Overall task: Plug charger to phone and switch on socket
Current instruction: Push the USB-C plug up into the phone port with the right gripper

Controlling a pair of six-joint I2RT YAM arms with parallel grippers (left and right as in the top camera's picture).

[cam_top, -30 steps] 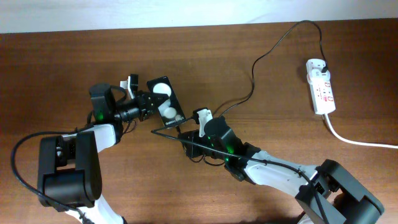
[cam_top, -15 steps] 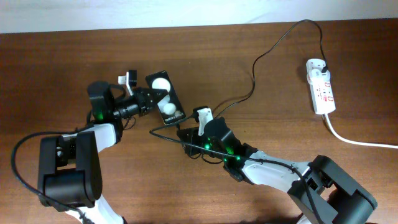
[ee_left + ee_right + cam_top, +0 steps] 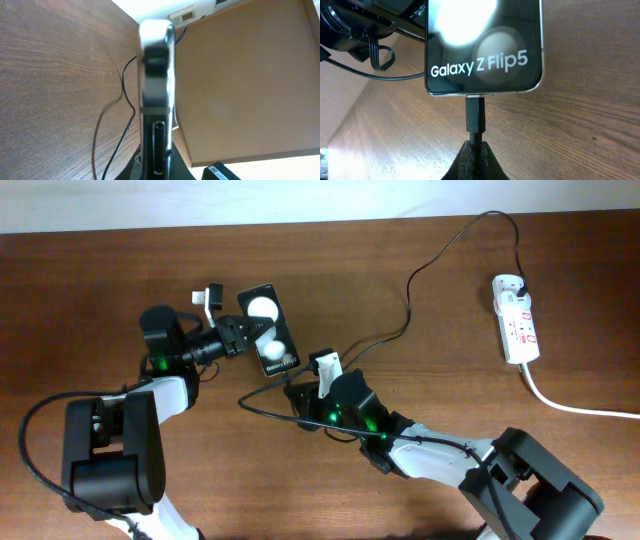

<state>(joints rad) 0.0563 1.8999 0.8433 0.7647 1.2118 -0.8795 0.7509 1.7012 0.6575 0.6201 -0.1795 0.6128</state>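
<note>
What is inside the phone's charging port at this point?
The charger connector, pinched by the right gripper, meets the phone at its bottom edge. Its tip is hidden there, so how deep it sits cannot be seen.

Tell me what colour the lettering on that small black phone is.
White, on the small black glossy phone; clearest in the right wrist view.

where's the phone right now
Overhead view: the phone is left of centre, held by the left gripper, with the right gripper holding the charger at its lower end.
</note>
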